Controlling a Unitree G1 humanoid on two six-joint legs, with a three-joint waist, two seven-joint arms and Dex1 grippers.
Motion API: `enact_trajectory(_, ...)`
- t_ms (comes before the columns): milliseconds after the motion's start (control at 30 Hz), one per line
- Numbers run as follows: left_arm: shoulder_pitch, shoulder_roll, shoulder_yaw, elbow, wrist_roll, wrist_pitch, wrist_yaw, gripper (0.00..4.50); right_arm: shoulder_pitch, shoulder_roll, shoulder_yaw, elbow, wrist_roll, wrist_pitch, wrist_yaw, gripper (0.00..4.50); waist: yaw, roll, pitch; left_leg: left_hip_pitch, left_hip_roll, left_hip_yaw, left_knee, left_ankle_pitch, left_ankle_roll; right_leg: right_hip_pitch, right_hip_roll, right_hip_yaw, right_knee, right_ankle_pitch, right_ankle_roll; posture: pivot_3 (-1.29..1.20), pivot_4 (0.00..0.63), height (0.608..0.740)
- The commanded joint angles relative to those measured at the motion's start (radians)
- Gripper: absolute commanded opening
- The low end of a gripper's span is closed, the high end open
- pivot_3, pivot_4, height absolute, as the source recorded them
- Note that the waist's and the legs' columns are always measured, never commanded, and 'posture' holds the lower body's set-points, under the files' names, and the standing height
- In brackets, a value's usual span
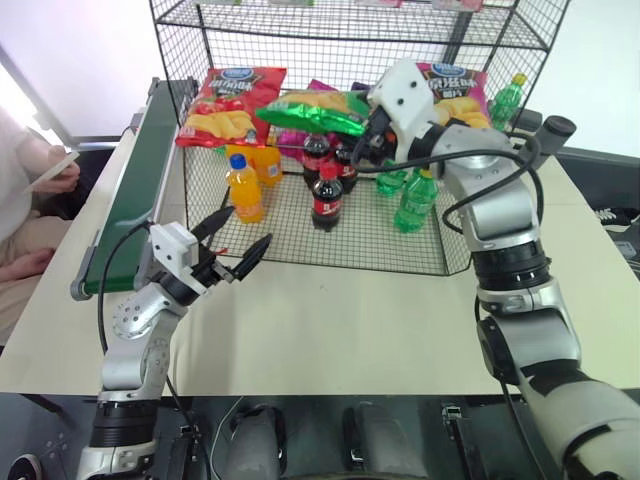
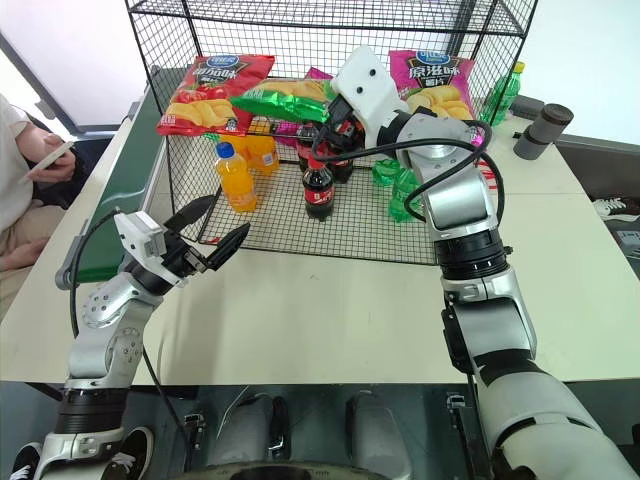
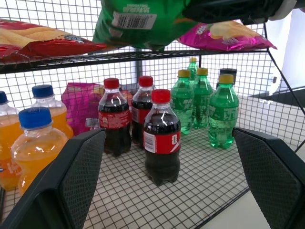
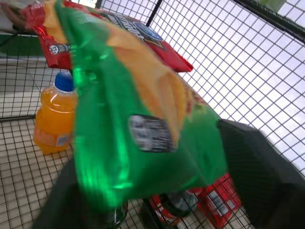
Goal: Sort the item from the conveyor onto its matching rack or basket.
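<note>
So we're at the placing step. The right gripper (image 1: 372,128) is up at the rack (image 1: 300,30) with the green bag (image 1: 318,110) at its fingers, holding it over the middle tier between the red bag (image 1: 232,100) and the pink bag (image 1: 455,85). In the right wrist view the bag sits right between the two fingers, but I can't tell whether they're pinching it or have already let go, so I'm not calling the grip either way.

The bag lies roughly flat, long axis running side to side across the rack front. One end points toward the red bag, the other end is at the gripper. The left wrist view looks up at its underside, barcode showing, above the shelf wire.

Left gripper (image 1: 232,243) is just parked low in front of the rack, fingers spread wide, nothing in them, near the conveyor (image 1: 140,170) end. The belt looks bare from here.

Next move, I'd guess: get the bag fully resting on that tier, make sure the fingers are off it, then back the arm straight out without dragging the bag along. Cola bottles (image 1: 327,195) and green bottles (image 1: 415,200) stand right below, so pulling out low could knock one over. A person (image 1: 25,190) sits off to the left, well clear.
</note>
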Motion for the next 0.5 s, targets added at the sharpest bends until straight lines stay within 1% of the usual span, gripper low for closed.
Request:
enact_trajectory(33, -0.001, 0.003, -0.002, -0.036, 0.000, -0.011, 0.003, 4.50, -0.011, 0.002, -0.010, -0.037, 0.014, -0.032, -0.018, 1.30, 0.000, 0.000, 0.000, 0.000, 0.000, 0.000, 0.000, 0.000, 0.000, 0.000, 0.000, 0.000, 0.000, 0.000, 0.000, 0.00, 0.150, 0.740)
enact_trajectory(100, 0.002, 0.002, -0.004, -0.037, 0.001, -0.010, 0.004, 4.50, -0.005, 0.001, -0.006, -0.037, 0.013, -0.051, -0.020, 0.26, 0.000, 0.000, 0.000, 0.000, 0.000, 0.000, 0.000, 0.000, 0.000, 0.000, 0.000, 0.000, 0.000, 0.000, 0.000, 0.00, 0.150, 0.740)
enact_trajectory(133, 0.004, 0.003, -0.005, -0.039, 0.004, -0.012, 0.004, 4.50, -0.003, 0.002, -0.007, -0.037, 0.014, -0.056, -0.023, 0.06, 0.000, 0.000, 0.000, 0.000, 0.000, 0.000, 0.000, 0.000, 0.000, 0.000, 0.000, 0.000, 0.000, 0.000, 0.000, 0.00, 0.150, 0.740)
enact_trajectory(267, 0.006, 0.000, -0.005, -0.043, -0.001, -0.010, 0.006, 4.50, -0.001, -0.009, -0.008, -0.001, -0.014, -0.116, -0.061, 0.06, 0.000, 0.000, 0.000, 0.000, 0.000, 0.000, 0.000, 0.000, 0.000, 0.000, 0.000, 0.000, 0.000, 0.000, 0.000, 0.00, 0.150, 0.740)
enact_trajectory(400, 0.004, -0.001, -0.006, -0.043, -0.003, -0.010, 0.005, 4.50, -0.015, -0.078, 0.056, 0.084, -0.158, -0.293, -0.141, 0.06, 0.001, 0.000, 0.000, 0.000, 0.000, 0.000, 0.000, 0.000, 0.000, 0.000, 0.000, 0.000, 0.000, 0.000, 0.000, 0.00, 0.150, 0.740)
enact_trajectory(500, 0.002, -0.003, -0.010, -0.045, -0.004, -0.009, 0.006, 4.50, -0.035, -0.079, 0.060, 0.133, -0.190, -0.384, -0.201, 0.06, 0.000, 0.000, 0.000, 0.000, -0.001, 0.000, 0.000, 0.000, 0.000, 0.000, -0.001, 0.000, 0.000, 0.000, 0.000, 0.00, 0.150, 0.740)
